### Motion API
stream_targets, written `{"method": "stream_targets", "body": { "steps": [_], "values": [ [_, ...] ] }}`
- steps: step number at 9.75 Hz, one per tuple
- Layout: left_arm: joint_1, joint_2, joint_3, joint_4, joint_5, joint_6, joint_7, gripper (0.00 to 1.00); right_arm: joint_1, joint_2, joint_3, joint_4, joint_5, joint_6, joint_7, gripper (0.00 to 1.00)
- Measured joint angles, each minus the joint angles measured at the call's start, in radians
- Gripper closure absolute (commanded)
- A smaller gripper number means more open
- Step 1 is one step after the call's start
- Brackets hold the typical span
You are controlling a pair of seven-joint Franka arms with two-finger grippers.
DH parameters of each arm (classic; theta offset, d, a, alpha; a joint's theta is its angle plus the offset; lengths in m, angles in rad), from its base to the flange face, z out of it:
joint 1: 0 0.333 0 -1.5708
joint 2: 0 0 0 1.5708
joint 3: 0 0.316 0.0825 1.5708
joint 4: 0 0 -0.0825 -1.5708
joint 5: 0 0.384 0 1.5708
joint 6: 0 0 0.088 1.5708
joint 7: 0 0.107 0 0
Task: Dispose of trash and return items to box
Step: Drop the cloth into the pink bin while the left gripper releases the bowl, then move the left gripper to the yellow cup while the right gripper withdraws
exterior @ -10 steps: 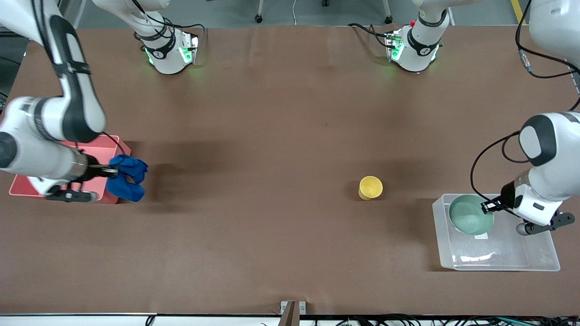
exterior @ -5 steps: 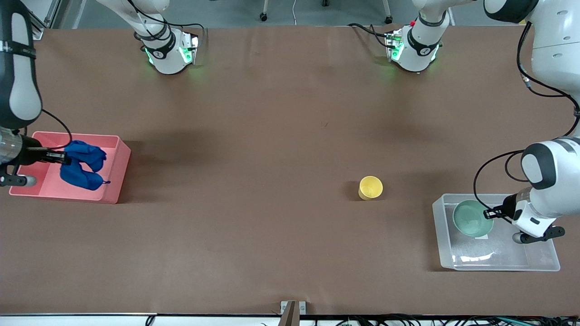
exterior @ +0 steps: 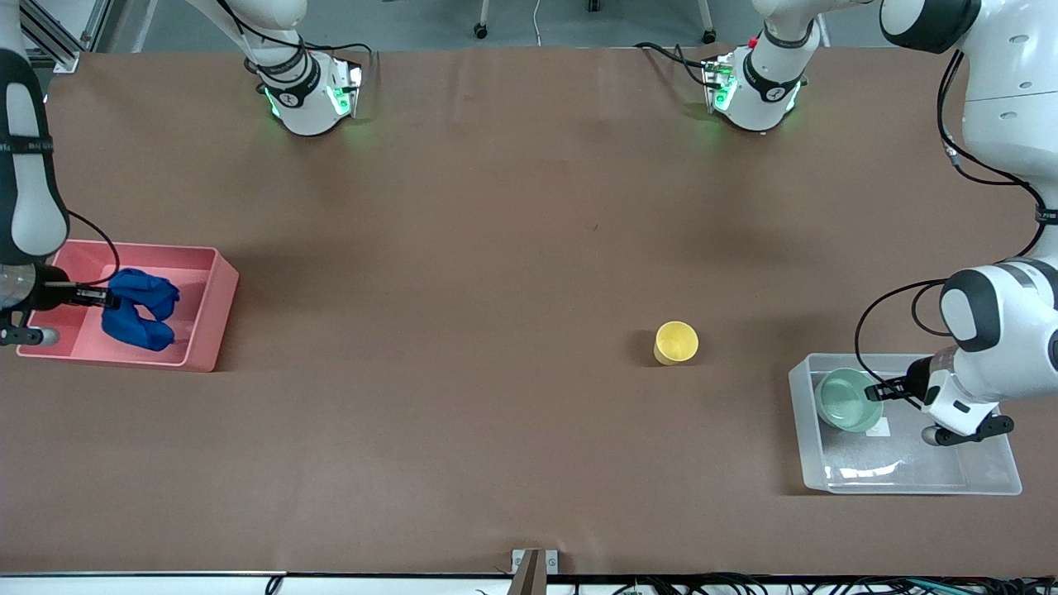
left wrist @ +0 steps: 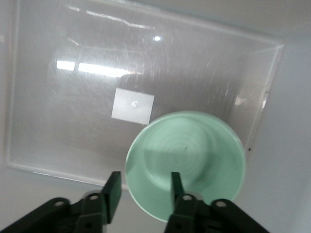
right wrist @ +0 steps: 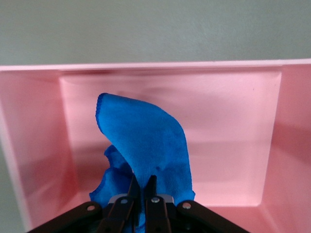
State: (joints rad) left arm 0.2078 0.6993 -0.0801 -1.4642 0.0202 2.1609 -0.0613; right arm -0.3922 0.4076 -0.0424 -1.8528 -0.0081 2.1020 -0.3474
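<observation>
The mint-green bowl [exterior: 845, 398] sits in the clear box [exterior: 909, 463], in the corner farthest from the front camera, beside the white sticker [left wrist: 132, 107]. My left gripper [exterior: 874, 392] is open around the bowl's rim [left wrist: 194, 160], one finger inside and one outside, with a gap to the wall. My right gripper [exterior: 103, 299] is shut on the blue cloth wad [exterior: 136, 307] and holds it low inside the pink bin [exterior: 207, 297]. In the right wrist view the cloth [right wrist: 141, 141] hangs between the closed fingers. The yellow cup [exterior: 677, 341] stands upright on the table.
The pink bin lies at the right arm's end of the table and the clear box at the left arm's end. The cup stands between them, closer to the box. Both arm bases stand along the table edge farthest from the front camera.
My right gripper carried the cloth from over the bin's edge to inside the bin and lowered it. My left gripper lowered the bowl into the box.
</observation>
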Motion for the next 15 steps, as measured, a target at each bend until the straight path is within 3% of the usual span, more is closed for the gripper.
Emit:
{"method": "stream_targets", "body": {
  "steps": [2, 3, 5, 8, 11, 14, 15],
  "values": [
    [-0.016, -0.060, -0.017, 0.020, 0.000, -0.036, -0.015, 0.00, -0.006, 0.048, 0.001, 0.002, 0.000, 0.026, -0.003, 0.40],
    [-0.049, -0.099, -0.023, 0.022, 0.000, -0.087, -0.070, 0.00, -0.006, 0.050, 0.002, 0.004, 0.000, 0.027, -0.003, 0.26],
    [-0.159, -0.149, -0.026, 0.020, 0.000, -0.183, -0.246, 0.02, -0.005, 0.049, 0.006, 0.021, 0.000, 0.027, -0.003, 0.14],
    [-0.335, -0.153, -0.027, -0.025, 0.002, -0.205, -0.544, 0.09, 0.000, 0.035, 0.015, 0.076, 0.000, 0.025, -0.003, 0.01],
    [-0.409, -0.150, -0.027, -0.123, 0.002, -0.132, -0.687, 0.15, 0.045, -0.059, 0.021, 0.136, 0.000, -0.028, 0.005, 0.00],
    [-0.459, -0.149, -0.028, -0.247, 0.002, 0.010, -0.797, 0.19, 0.148, -0.189, 0.023, 0.191, -0.005, -0.189, 0.124, 0.00],
    [-0.476, -0.148, -0.028, -0.265, 0.002, 0.031, -0.825, 0.31, 0.192, -0.229, 0.024, 0.203, -0.011, -0.247, 0.185, 0.00]
  ]
}}
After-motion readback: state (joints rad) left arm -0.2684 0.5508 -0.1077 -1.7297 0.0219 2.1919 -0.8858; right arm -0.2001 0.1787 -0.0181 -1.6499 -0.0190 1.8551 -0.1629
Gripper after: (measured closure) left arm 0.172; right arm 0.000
